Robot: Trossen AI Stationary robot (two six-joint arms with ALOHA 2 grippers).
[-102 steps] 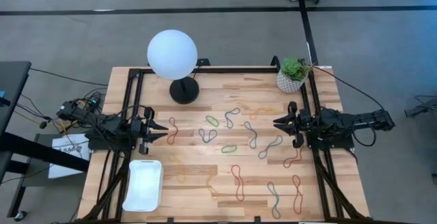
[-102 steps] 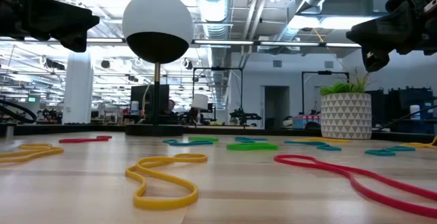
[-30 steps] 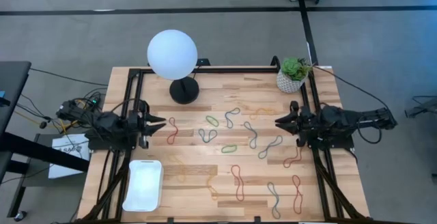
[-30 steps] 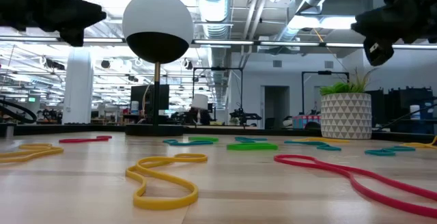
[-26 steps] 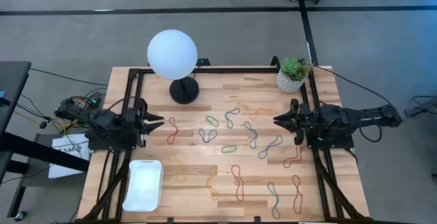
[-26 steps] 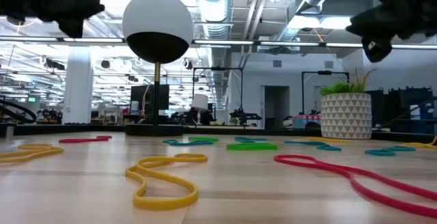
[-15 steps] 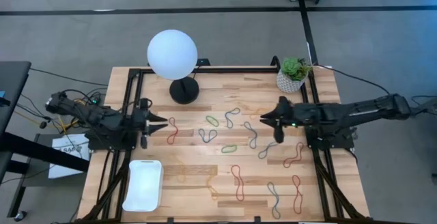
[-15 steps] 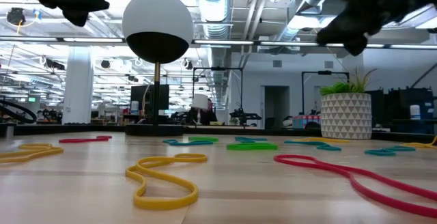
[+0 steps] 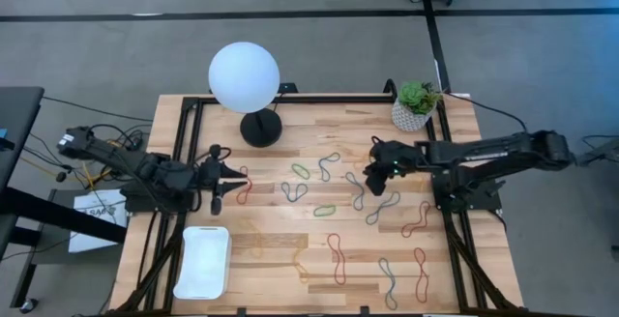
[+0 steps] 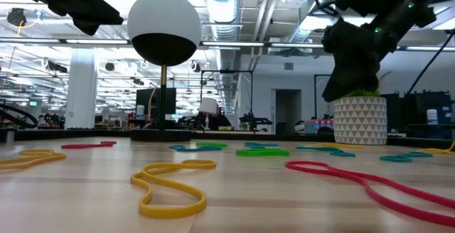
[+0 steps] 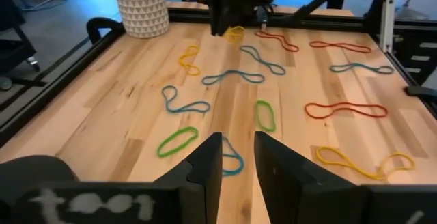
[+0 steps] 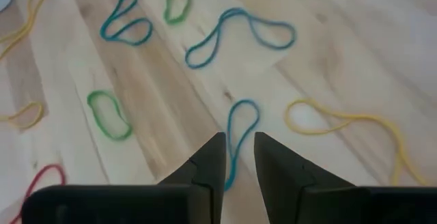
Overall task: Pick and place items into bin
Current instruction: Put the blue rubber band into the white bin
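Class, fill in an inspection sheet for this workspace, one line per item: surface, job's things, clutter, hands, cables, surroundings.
Surface: wooden table, black frame.
Job's things: rubber bands scattered across the table; white bin holds nothing seen.
Clutter: globe lamp, potted plant.
Hands: left hand near a red band, nothing held; right hand over the middle bands, fingers slightly apart, nothing held.
Cables: loose wires left of the table.
Surroundings: grey floor; open workshop behind.
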